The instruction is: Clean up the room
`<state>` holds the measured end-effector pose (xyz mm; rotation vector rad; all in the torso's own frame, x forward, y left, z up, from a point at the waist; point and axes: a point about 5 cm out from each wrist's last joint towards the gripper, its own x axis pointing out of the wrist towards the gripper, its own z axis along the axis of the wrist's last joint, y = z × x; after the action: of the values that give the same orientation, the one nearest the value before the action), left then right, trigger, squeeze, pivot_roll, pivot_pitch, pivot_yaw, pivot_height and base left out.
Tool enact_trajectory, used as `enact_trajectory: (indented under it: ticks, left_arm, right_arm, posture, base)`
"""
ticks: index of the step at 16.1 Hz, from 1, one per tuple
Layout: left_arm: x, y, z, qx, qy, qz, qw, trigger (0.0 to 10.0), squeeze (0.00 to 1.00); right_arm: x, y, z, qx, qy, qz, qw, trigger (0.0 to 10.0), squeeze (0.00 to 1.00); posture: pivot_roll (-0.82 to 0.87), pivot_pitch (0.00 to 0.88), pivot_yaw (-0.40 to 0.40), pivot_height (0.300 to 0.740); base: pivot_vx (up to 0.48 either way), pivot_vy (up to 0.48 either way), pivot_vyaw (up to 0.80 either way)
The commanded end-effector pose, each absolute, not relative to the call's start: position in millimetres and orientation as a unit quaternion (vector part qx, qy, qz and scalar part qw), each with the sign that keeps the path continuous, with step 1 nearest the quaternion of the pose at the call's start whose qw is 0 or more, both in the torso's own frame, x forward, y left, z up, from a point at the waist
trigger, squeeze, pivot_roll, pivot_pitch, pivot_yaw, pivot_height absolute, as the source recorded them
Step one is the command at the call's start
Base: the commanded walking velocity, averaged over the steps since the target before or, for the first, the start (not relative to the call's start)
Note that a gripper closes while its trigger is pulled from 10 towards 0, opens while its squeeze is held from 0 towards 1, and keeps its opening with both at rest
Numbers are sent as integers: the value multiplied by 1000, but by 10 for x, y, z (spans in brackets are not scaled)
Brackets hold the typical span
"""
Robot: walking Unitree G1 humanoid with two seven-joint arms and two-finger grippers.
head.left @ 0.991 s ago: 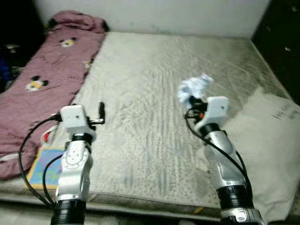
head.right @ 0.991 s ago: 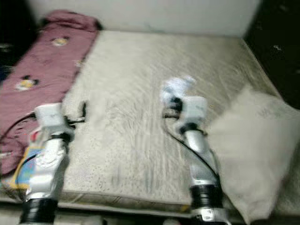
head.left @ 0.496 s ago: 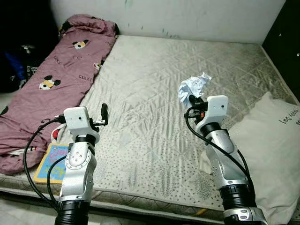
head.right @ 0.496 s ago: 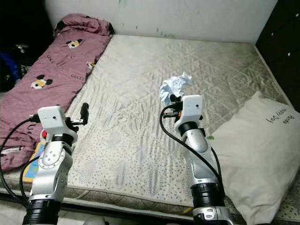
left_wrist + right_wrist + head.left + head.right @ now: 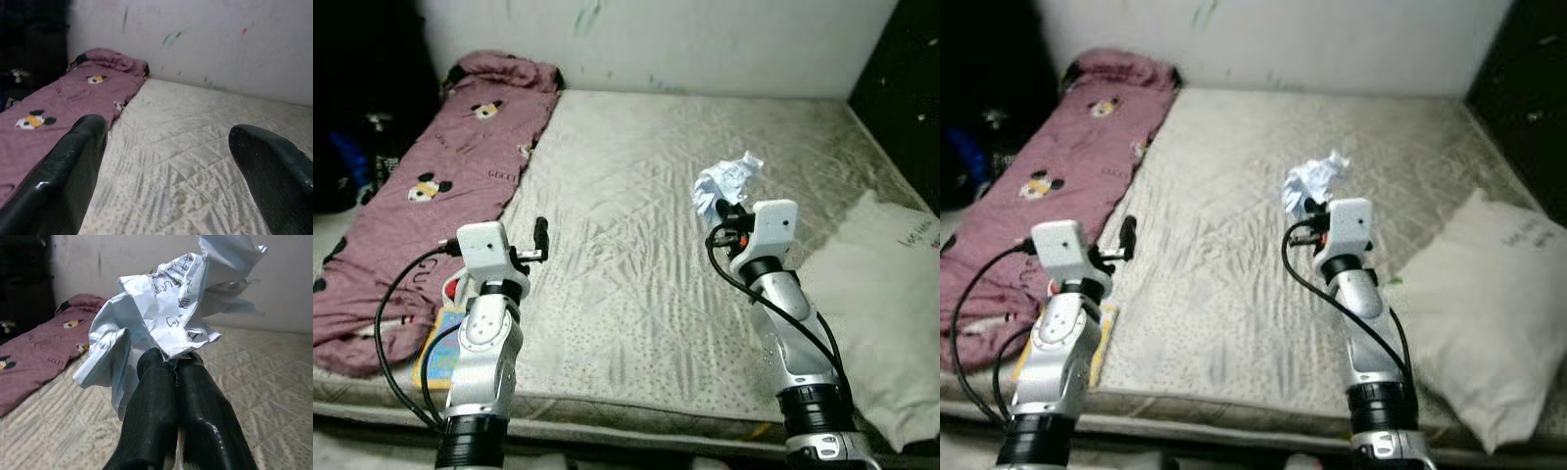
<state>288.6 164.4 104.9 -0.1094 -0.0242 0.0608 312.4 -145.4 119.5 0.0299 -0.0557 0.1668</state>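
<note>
Across the head views spreads a bare quilted mattress [image 5: 636, 196], with a pink cartoon-print blanket [image 5: 431, 196] along its 9 o'clock edge and a white pillow [image 5: 891, 313] at 4 o'clock. Above the mattress centre, toward 1 o'clock, the right gripper [image 5: 173, 377] pinches a crumpled sheet of paper [image 5: 171, 313], fingers pressed together on it. At 7 o'clock the left gripper [image 5: 166, 147] hangs with fingers spread apart, near a colourful book [image 5: 438, 345] at the mattress edge.

Crumpled white paper [image 5: 166, 318], glossy black claw fingers [image 5: 151, 416], quilted cloth mattress [image 5: 636, 196]
</note>
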Motion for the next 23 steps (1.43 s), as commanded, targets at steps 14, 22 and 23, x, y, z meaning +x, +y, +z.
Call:
enact_trajectory:
  ticks: [14, 22, 23]
  left_arm:
    - [2878, 1691, 1048, -63, -13, 36, 997, 10000, 0]
    - [2888, 1694, 1060, -76, -17, 38, 996, 10000, 0]
    - [2887, 1691, 1058, -79, -16, 38, 996, 10000, 0]
  right_arm:
    - [3164, -1320, 1199, 6, -27, 108, 994, 10000, 0]
    - [3171, -1287, 1224, -2, -34, 122, 992, 10000, 0]
    - [3172, -1290, 1225, -6, -36, 120, 992, 10000, 0]
  posture:
    - [-125, 0, 6, 740]
    - [-127, 0, 2, 740]
    - [-129, 0, 3, 740]
  base:
    - [0, 309, -66]
    - [0, 480, 0]
    - [0, 480, 0]
